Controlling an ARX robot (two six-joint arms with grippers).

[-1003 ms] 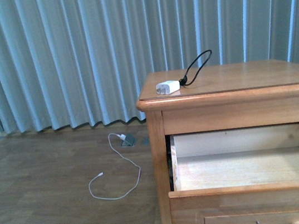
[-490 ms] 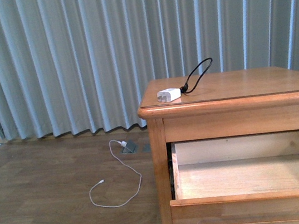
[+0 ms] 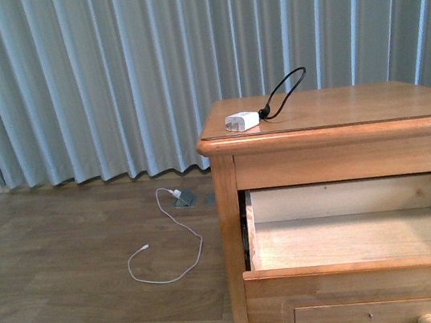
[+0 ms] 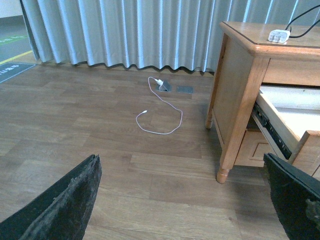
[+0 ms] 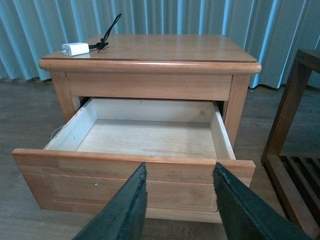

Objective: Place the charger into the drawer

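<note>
The charger (image 3: 242,121), a small white block with a black looped cable, lies on the near left corner of the wooden nightstand's top (image 3: 353,104). It also shows in the left wrist view (image 4: 278,35) and the right wrist view (image 5: 75,49). The drawer (image 3: 361,269) under the top is pulled open, and its pale interior is empty (image 5: 150,137). My right gripper (image 5: 179,166) is open, in front of the drawer's front panel and apart from it. My left gripper (image 4: 180,157) is open wide above the floor, to the left of the nightstand. Neither arm shows in the front view.
A long thin white cable (image 3: 164,250) lies looped on the wood floor by a floor socket plate (image 3: 185,201). Grey curtains (image 3: 106,80) hang behind. A dark wooden slatted frame (image 5: 295,150) stands right of the nightstand. The open drawer's knob (image 3: 426,319) shows at the bottom edge.
The front view has shifted a little: the nightstand sank in the picture, then rose again. The charger, drawer and floor cable have not moved.
</note>
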